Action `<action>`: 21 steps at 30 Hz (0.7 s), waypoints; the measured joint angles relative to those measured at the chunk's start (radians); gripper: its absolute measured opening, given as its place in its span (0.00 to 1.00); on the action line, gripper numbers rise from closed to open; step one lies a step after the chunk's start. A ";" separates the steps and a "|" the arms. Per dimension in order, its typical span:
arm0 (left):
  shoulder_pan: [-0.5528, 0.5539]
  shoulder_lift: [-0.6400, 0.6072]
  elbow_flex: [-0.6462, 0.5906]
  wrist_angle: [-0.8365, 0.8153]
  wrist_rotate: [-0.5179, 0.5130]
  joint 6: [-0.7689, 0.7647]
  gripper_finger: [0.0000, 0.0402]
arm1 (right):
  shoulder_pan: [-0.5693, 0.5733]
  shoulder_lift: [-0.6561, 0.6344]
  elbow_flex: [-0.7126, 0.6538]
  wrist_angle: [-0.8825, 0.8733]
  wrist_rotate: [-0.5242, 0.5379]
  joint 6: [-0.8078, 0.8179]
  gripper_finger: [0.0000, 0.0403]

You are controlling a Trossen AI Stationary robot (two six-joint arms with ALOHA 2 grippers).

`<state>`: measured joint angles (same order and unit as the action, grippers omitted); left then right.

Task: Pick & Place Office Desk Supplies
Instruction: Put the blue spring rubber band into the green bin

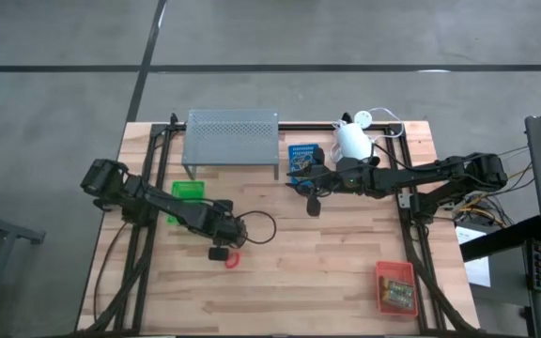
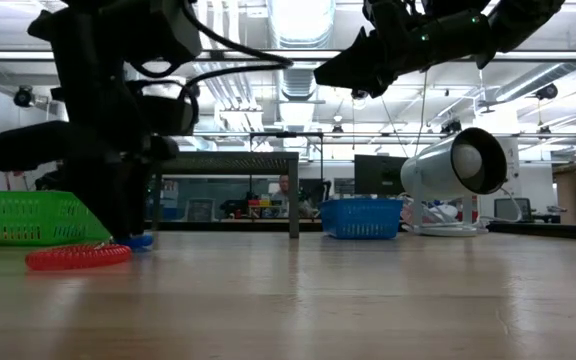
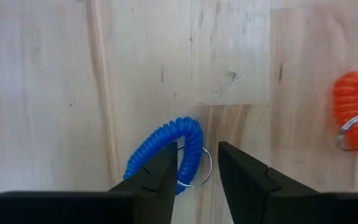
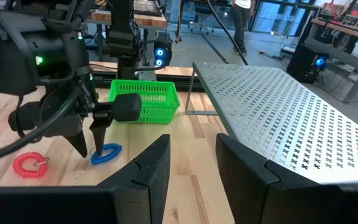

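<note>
Table edges: the wooden table point(image 1: 327, 272) has a bare stretch of board across its front middle; the arms and supplies sit toward the back and sides.
Back edge: the grey metal shelf point(image 1: 231, 139) stands at the back, left of centre, with the white lamp point(image 1: 353, 141) at the back right.
Left gripper point(image 1: 220, 246): low over the board left of centre, fingers pointing down at the tabletop.
Left jaws: partly open, with a narrow gap; they straddle the blue coil loop point(image 3: 166, 152) where its metal ring point(image 3: 197, 171) hangs. The tips stand at the coil, but a firm grip on it cannot be confirmed.
Blue coil loop: flat on the board, under the left fingertips.
Red coil loop point(image 1: 231, 259): flat on the board just beside the left gripper, toward the front, clear of the fingers.
Green tray point(image 1: 187, 193): behind the left arm, near the shelf's left leg.
Blue tray point(image 1: 302, 158): back centre, just beside the right gripper.
Red-orange tray point(image 1: 394, 285): front right corner, small boxes inside.
Right gripper point(image 1: 311, 195): raised above the board right of centre.
Right jaws: partly open, holding nothing.
</note>
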<state>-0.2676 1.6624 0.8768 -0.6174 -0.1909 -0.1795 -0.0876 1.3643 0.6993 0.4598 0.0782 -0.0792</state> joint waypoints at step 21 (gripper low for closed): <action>0.003 -0.025 0.065 -0.109 -0.018 -0.115 0.29 | 0.000 0.000 0.000 0.000 0.000 0.000 0.32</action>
<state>-0.2642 1.6379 0.9417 -0.7262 -0.2092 -0.2948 -0.0875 1.3643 0.6991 0.4599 0.0780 -0.0792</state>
